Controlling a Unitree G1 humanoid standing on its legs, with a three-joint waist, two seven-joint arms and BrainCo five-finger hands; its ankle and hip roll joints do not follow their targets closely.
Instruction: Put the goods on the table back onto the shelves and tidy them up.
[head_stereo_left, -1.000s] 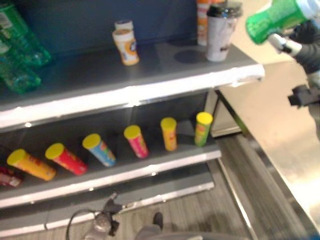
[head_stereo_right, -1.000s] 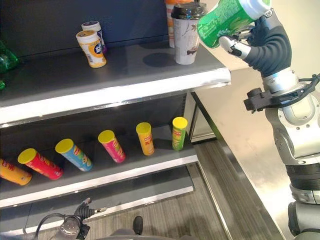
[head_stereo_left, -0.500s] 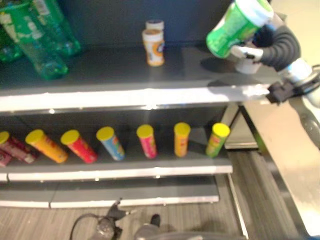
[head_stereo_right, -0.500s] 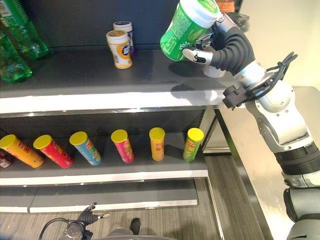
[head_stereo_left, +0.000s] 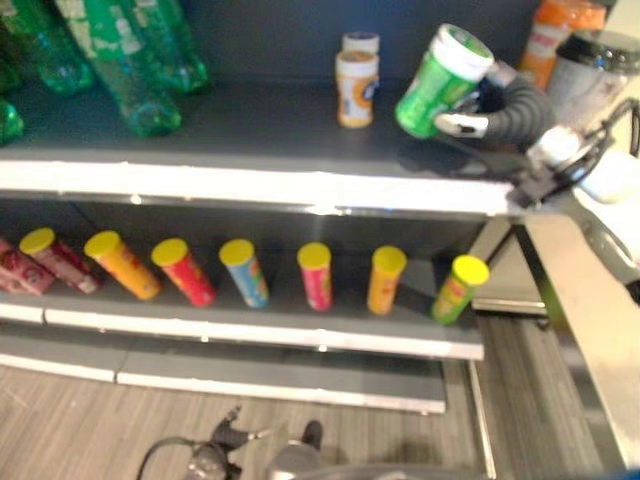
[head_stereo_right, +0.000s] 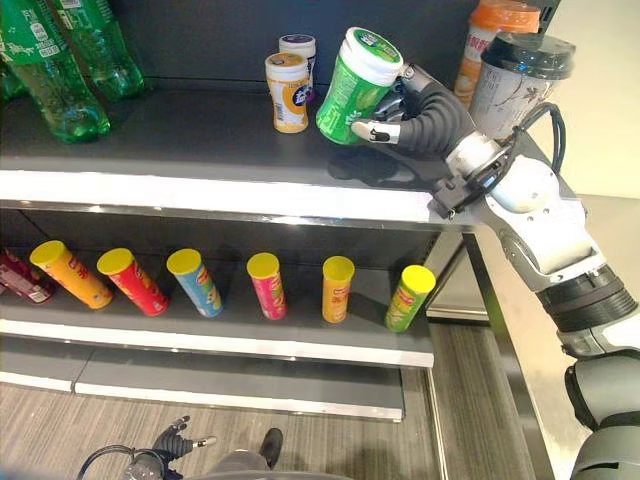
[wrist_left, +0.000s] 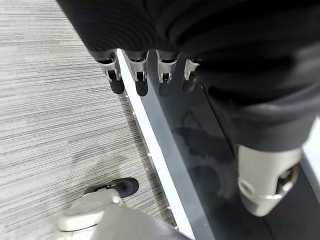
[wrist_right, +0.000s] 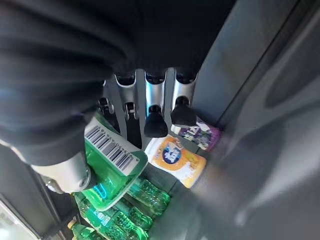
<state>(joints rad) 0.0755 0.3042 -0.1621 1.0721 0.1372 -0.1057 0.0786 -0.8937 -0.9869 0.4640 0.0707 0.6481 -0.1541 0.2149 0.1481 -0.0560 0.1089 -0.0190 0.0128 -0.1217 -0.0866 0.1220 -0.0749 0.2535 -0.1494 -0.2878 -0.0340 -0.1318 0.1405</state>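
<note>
A: Near to far, what's here?

B: On the lower shelf (head_stereo_right: 300, 340), tubes (head_stereo_right: 337, 290) with yellow lids stand in a row along the front edge. I count seven, plus a dark red packet (head_stereo_right: 18, 280) at the left end. On the upper shelf (head_stereo_right: 220, 190), green bottles (head_stereo_right: 50, 70) cluster at the back left corner; at least three, the rest cut off. Two small jars (head_stereo_right: 288, 92) stand mid-shelf, one behind the other. At the right end there is one lidded cup (head_stereo_right: 520, 82) and one orange bottle (head_stereo_right: 492, 35) behind it.

A: And the item being shelved?

B: One green canister (head_stereo_right: 357, 85) with a white lid. The right hand (head_stereo_right: 405, 115) has fingers and thumb curled round it, holding it tilted above the upper shelf, between the jars and the cup. Its base looks close to the shelf, but I can't tell if it touches.

A: How should it go down?

B: I'd level it first, so the base meets the shelf flat. Then lower it into the bare patch right of the jars, well back from the front edge. Uncurl only once it stands alone, and draw the hand back clear of the cup.

A: The left hand (wrist_left: 150, 75)?

B: It hangs low by the base of the shelves, fingers relaxed and straight, holding nothing.
</note>
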